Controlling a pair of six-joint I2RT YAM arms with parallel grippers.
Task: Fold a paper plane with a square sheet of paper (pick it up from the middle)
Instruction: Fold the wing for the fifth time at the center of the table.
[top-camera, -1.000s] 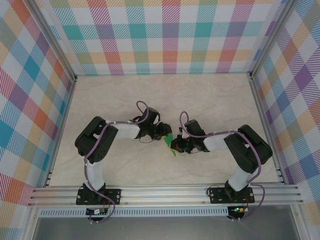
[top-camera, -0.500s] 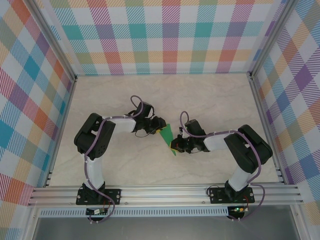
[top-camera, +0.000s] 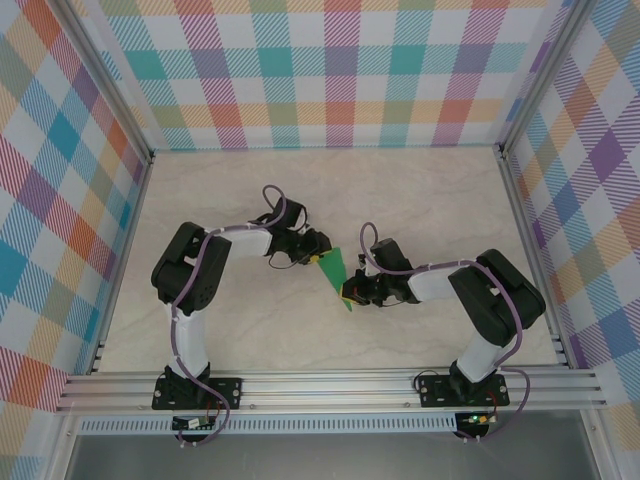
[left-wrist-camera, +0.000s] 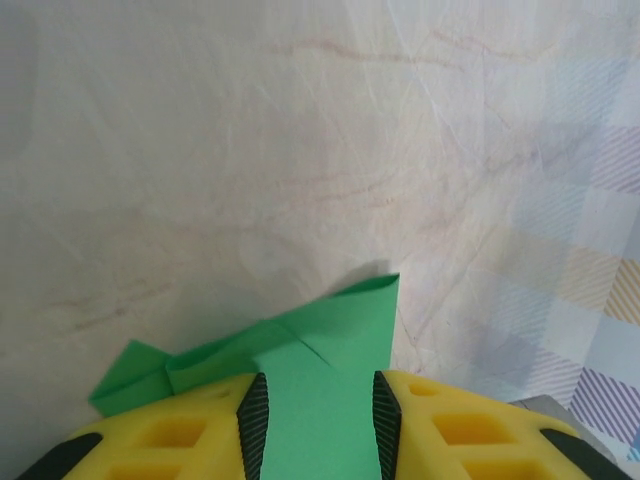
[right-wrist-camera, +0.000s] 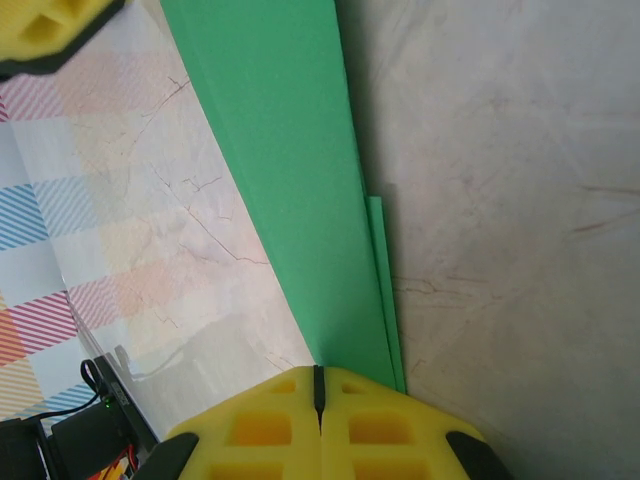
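Note:
The green paper (top-camera: 337, 272) lies folded into a narrow pointed shape at the table's middle, between both grippers. My right gripper (top-camera: 351, 291) grips its near end; in the right wrist view the yellow jaws (right-wrist-camera: 320, 385) are pressed together on the paper (right-wrist-camera: 280, 150), whose layered edges run away from them. My left gripper (top-camera: 318, 259) sits at the paper's far left corner. In the left wrist view its black pads (left-wrist-camera: 252, 420) stand apart with the creased green paper (left-wrist-camera: 330, 340) lying flat between them. One yellow finger of the left gripper (right-wrist-camera: 50, 25) shows at the right wrist view's top left.
The marble-patterned table (top-camera: 420, 190) is enclosed by plaid walls (top-camera: 340, 70) at the back and both sides. Aluminium rails (top-camera: 330, 385) carrying the arm bases run along the near edge. Open tabletop lies behind and to both sides of the paper.
The left arm's elbow swung back and left, and its gripper shifted slightly up-left. More of the green paper now shows as a larger triangle. The right arm stayed put.

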